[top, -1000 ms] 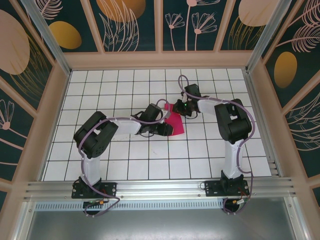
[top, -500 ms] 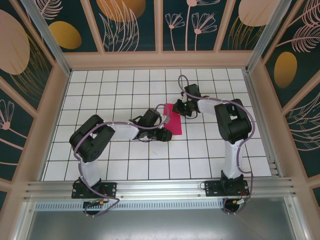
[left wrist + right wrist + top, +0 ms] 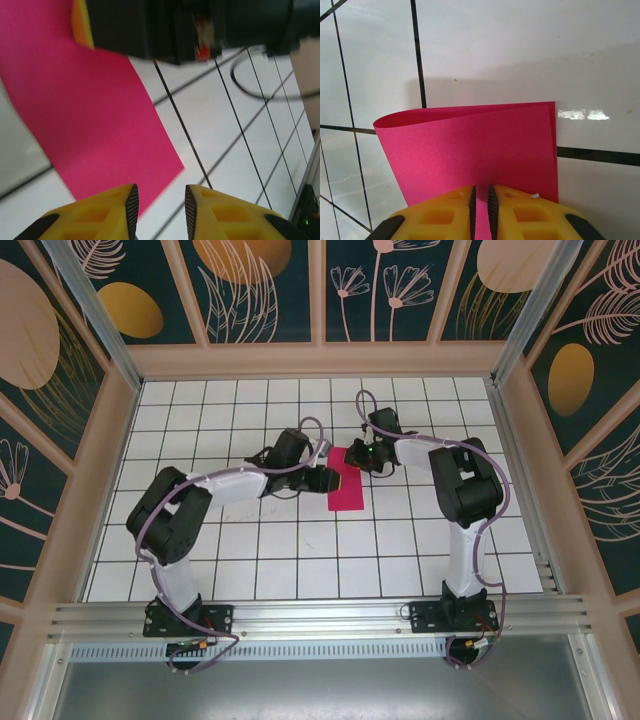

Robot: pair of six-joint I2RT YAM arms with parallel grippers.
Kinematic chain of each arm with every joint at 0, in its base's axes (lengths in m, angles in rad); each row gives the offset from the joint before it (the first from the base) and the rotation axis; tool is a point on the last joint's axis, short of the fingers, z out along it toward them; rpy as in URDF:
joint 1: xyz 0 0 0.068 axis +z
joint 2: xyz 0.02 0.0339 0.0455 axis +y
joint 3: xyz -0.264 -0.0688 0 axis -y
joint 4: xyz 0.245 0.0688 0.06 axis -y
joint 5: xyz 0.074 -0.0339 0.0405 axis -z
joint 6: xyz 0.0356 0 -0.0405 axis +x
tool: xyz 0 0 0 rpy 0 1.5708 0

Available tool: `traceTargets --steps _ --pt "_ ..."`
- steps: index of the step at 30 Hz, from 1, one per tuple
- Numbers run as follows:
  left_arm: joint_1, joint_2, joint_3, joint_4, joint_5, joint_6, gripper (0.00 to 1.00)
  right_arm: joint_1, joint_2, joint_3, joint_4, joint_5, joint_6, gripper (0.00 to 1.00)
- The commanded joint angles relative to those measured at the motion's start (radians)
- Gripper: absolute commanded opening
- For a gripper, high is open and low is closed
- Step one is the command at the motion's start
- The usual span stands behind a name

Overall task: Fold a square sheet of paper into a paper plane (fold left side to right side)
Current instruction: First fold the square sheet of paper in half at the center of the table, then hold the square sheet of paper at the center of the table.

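Note:
The square sheet of paper [image 3: 347, 485] is magenta-pink and lies folded in half as a narrow strip on the white tiles. In the right wrist view the paper [image 3: 470, 145] shows two layers, with the fold bulging loosely at the left. My right gripper [image 3: 362, 456] sits on the strip's far end. Its jaws [image 3: 480, 210] are almost together, tips on the paper. My left gripper [image 3: 325, 478] is at the strip's left edge. In the left wrist view the gripper [image 3: 160, 210] stands open over a corner of the paper [image 3: 90, 125], with nothing between the fingers.
White tiled floor [image 3: 250, 540] with black grout lines, enclosed by wooden walls [image 3: 320, 360]. The right arm's black wrist [image 3: 175, 25] and a cable [image 3: 250, 85] cross the top of the left wrist view. A metal rail [image 3: 320, 615] runs along the near edge.
The left arm swung from the strip's near end toward the far side, to its left edge. The paper now lies flatter as a straight strip. The right gripper stayed put.

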State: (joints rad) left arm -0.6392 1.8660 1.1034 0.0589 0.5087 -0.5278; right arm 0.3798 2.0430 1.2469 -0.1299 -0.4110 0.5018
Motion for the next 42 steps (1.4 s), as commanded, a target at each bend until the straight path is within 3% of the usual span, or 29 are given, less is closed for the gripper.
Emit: traceTargets --steps 1,9,16,19,22,24,27,33,42 --pt "0.001 0.096 0.051 -0.015 0.011 -0.006 0.33 0.018 0.053 -0.015 -0.09 0.042 -0.025 0.21" --pt "-0.001 0.174 0.069 0.002 0.001 -0.017 0.33 0.018 0.029 -0.019 -0.058 0.03 -0.028 0.21" --pt "-0.013 0.191 0.044 -0.035 -0.072 0.0 0.32 0.013 -0.053 0.003 -0.048 0.035 -0.032 0.23" --pt "-0.02 0.194 0.016 -0.024 -0.085 -0.015 0.32 0.007 -0.133 -0.001 -0.046 0.054 -0.034 0.28" --pt "-0.026 0.194 0.0 -0.012 -0.089 -0.028 0.32 -0.001 -0.216 -0.015 -0.065 0.086 -0.041 0.41" --pt "-0.029 0.193 -0.002 -0.01 -0.091 -0.034 0.32 -0.002 -0.269 -0.048 -0.077 0.098 -0.049 0.45" --pt "-0.032 0.193 0.002 -0.011 -0.095 -0.04 0.32 0.002 -0.349 -0.135 -0.07 0.078 -0.039 0.43" --pt "-0.035 0.182 0.012 -0.021 -0.1 -0.041 0.32 0.046 -0.458 -0.353 0.031 -0.003 0.048 0.27" --pt "-0.035 0.18 0.027 -0.024 -0.096 -0.046 0.32 0.084 -0.371 -0.455 0.132 0.001 0.117 0.2"
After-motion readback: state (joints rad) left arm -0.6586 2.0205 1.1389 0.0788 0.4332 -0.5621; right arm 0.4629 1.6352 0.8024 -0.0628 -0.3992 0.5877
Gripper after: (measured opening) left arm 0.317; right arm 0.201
